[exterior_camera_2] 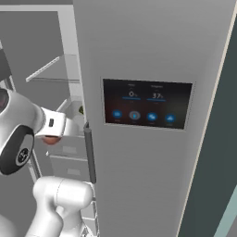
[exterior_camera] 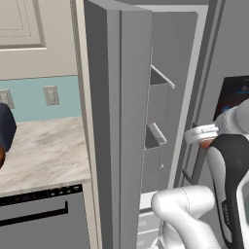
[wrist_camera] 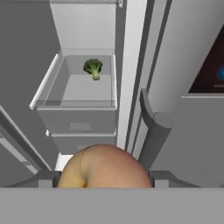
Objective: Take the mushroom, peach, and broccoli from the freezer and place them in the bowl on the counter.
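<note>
My gripper [wrist_camera: 105,177] is shut on the peach [wrist_camera: 105,166], an orange-red and yellow round fruit that bulges between the two fingers [wrist_camera: 48,179]. The hand hangs in front of the open freezer [wrist_camera: 83,26]. From the base views the peach [exterior_camera: 206,144] [exterior_camera_2: 52,140] peeks out as a red spot under the white hand. The broccoli [wrist_camera: 93,68] lies at the back of a clear freezer drawer [wrist_camera: 43,87], beyond the gripper; it is a small green speck [exterior_camera_2: 81,110] from the right. The mushroom is out of sight. A reddish-brown sliver of the bowl [exterior_camera: 1,158] sits on the counter [exterior_camera: 46,151].
The freezer's open door [exterior_camera: 121,121] with its grey bins [exterior_camera: 156,133] stands between arm and counter. To the right is the wider door with the dark dispenser panel [exterior_camera_2: 147,106] and its handle [wrist_camera: 151,131]. A dark blue toaster [exterior_camera: 6,127] sits by the bowl, above a dishwasher [exterior_camera: 39,214].
</note>
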